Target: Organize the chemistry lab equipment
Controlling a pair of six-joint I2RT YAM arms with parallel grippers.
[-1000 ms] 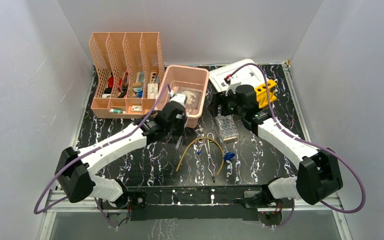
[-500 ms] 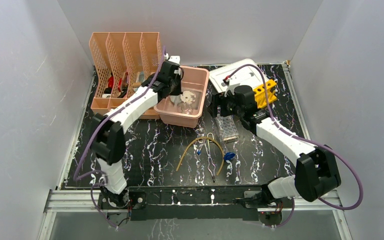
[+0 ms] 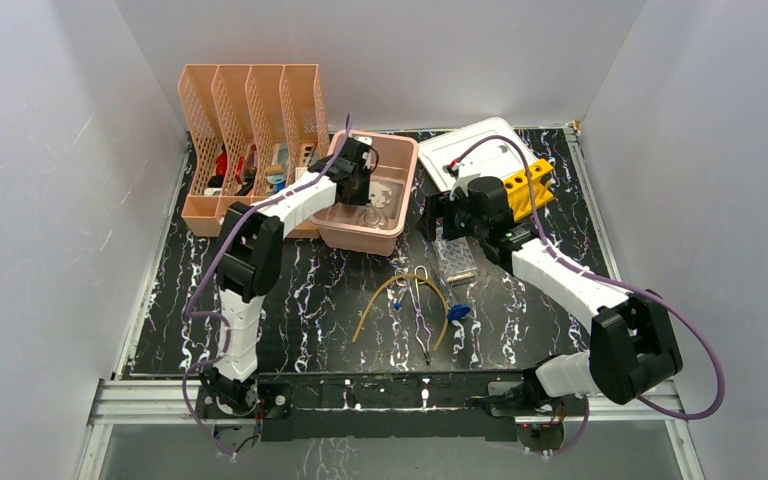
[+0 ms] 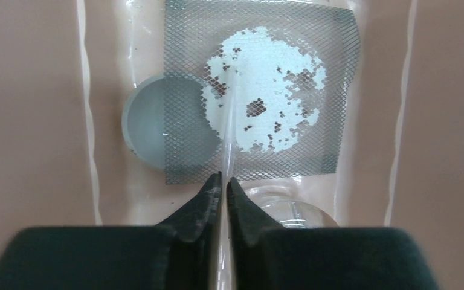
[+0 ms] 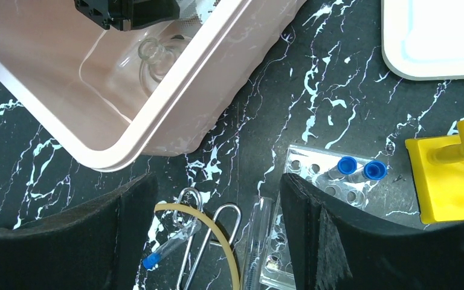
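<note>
You just bringing left fingers (image 4: 208,193) from bench (image 3: 290,300) middle over to pink tub (image 3: 405,150), far side. Fingers pinching thin clear stick (image 4: 231,133) tight, hanging over mesh square (image 4: 181,151) inside. Likely dropping next. Right fingers (image 5: 127,229) waiting wide over clear tube rack (image 5: 332,193).

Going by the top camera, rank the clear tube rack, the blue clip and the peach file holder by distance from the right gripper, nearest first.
1. Clear tube rack: directly on the near side of the open right gripper.
2. Blue clip: farther toward the near edge, right of the tweezers.
3. Peach file holder: back left, beyond the pink tub.
</note>
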